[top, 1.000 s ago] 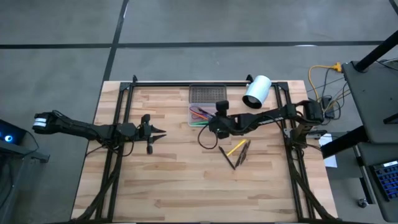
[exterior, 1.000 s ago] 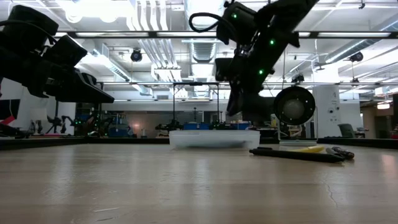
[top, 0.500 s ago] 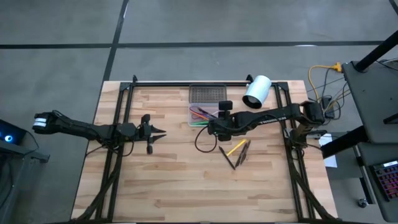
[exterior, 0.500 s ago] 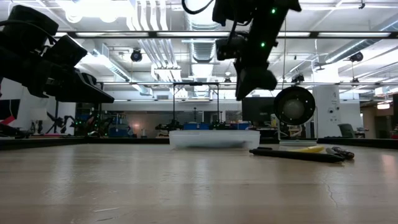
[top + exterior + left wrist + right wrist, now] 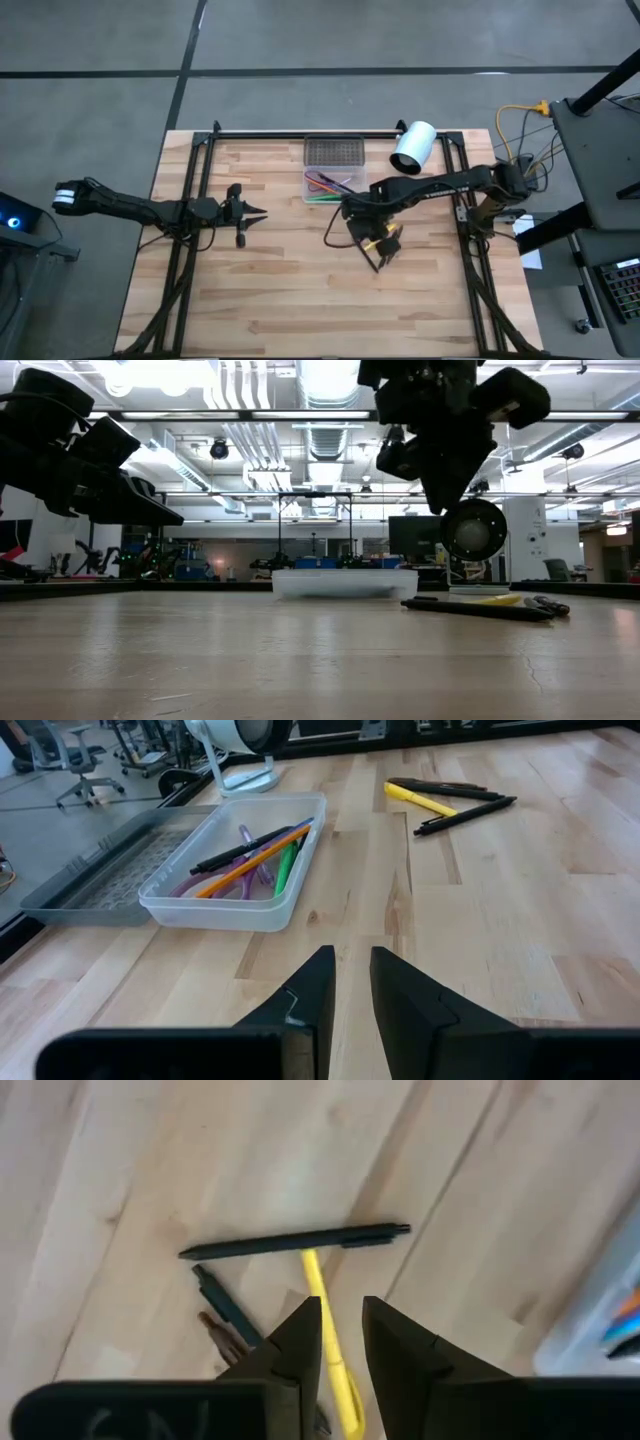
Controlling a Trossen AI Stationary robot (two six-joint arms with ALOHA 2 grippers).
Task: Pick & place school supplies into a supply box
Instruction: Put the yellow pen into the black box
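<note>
The right gripper (image 5: 340, 1342) hovers above the yellow pencil (image 5: 328, 1332) and dark pens (image 5: 295, 1242) on the worktop (image 5: 270, 290), jaws narrowly parted, holding nothing. Best to align the jaws across the pencil, descend straight, then pinch. The supply box (image 5: 334, 180) sits nearby, several supplies inside. The left gripper (image 5: 252, 213) waits apart (jaws likewise narrowly parted, empty). The pencil's lower end is hidden.

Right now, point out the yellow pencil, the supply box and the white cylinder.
yellow pencil (image 5: 330, 1320): right wrist view, on its shaft between the fingers.
supply box (image 5: 215, 910): left wrist view, on its clear near wall.
white cylinder (image 5: 414, 145): high view, on its white side.
</note>
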